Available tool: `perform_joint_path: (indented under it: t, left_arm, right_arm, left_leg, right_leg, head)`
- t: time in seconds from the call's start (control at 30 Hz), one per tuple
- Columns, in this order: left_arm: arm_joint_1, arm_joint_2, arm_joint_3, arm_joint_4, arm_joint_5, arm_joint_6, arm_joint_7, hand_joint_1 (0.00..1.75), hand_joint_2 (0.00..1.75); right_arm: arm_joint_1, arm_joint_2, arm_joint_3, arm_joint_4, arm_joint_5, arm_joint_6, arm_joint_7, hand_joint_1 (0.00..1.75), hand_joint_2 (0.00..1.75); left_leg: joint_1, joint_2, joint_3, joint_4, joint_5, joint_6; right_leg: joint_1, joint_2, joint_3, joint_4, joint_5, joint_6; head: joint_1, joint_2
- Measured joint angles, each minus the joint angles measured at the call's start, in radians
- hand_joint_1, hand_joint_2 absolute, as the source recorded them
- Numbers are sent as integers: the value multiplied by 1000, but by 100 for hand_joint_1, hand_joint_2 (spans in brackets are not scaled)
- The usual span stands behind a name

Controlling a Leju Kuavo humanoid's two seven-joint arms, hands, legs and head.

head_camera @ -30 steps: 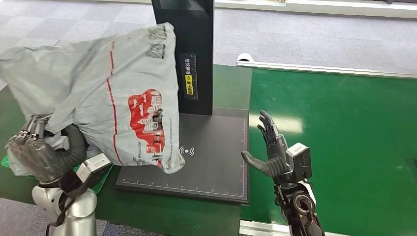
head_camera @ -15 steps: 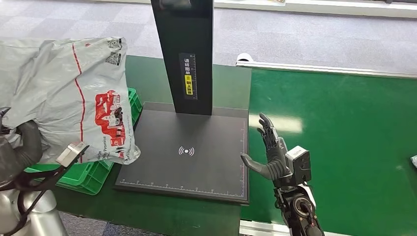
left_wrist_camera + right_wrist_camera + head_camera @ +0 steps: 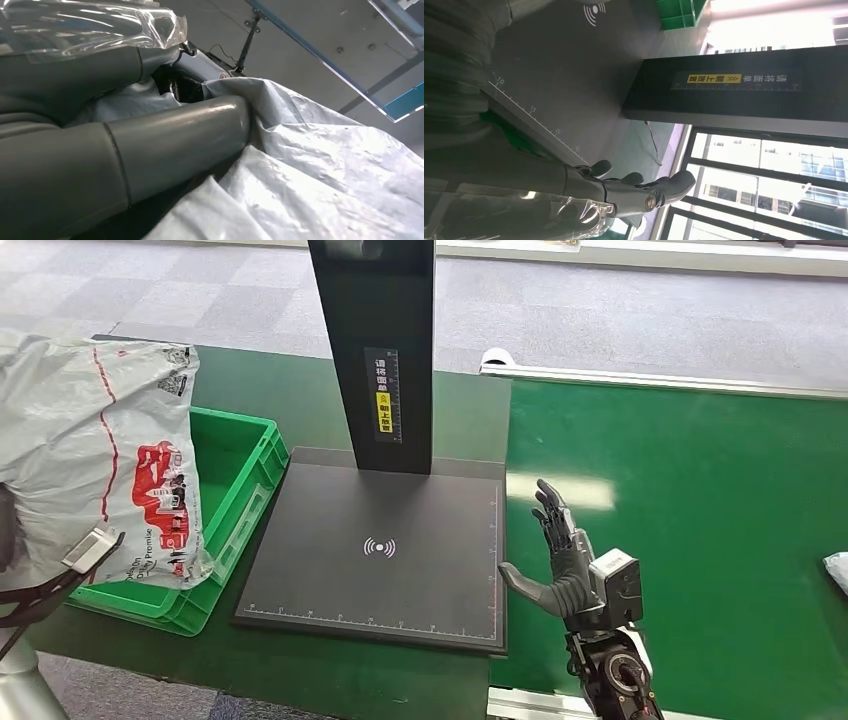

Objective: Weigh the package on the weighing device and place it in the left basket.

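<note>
Package, a grey plastic mailer with red print, hangs at the left edge of the head view over the green basket, gripped by the left hand, whose thumb presses into its crinkled film. At lower right, the right hand stands upright with fingers spread, holding nothing, just beside the black weighing device

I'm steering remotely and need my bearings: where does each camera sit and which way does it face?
Head view: high on the body, facing forward and down at the weighing device, green basket and right hand.
Left wrist view: behind the left hand, gripping the grey package.
Right wrist view: behind the right hand, facing the weighing device, shared with the head view.
</note>
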Motion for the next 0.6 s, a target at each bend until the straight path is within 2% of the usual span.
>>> perform_joint_path:
  t: [0.07,0.33,0.4,0.6]
  left_arm:
    - [20,46,20,0,0,0,-1,175,0]
    - [118,317,173,26,0,0,-2,175,0]
    - [135,370,206,30,0,0,-2,175,0]
    - [171,527,234,33,0,0,-2,175,0]
  right_arm:
    - [3,-3,-2,-5,0,1,0,0,175]
    - [5,-16,-22,-9,-2,29,3,0,175]
    - [5,-16,-25,-9,1,34,3,0,175]
    - [-10,-8,-30,-5,25,46,2,0,175]
  left_leg:
    - [0,1,0,0,0,0]
    - [2,2,-1,-1,0,-1]
    - [2,2,-1,-1,0,-1]
    - [1,1,-1,-1,0,-1]
  right_leg:
    - [0,1,0,0,0,0]
    - [2,2,-2,1,-1,-1]
    - [2,1,-2,1,-1,-1]
    - [2,1,-1,1,-1,-1]
  head:
    - [0,0]
    - [0,0]
    - [0,0]
    - [0,0]
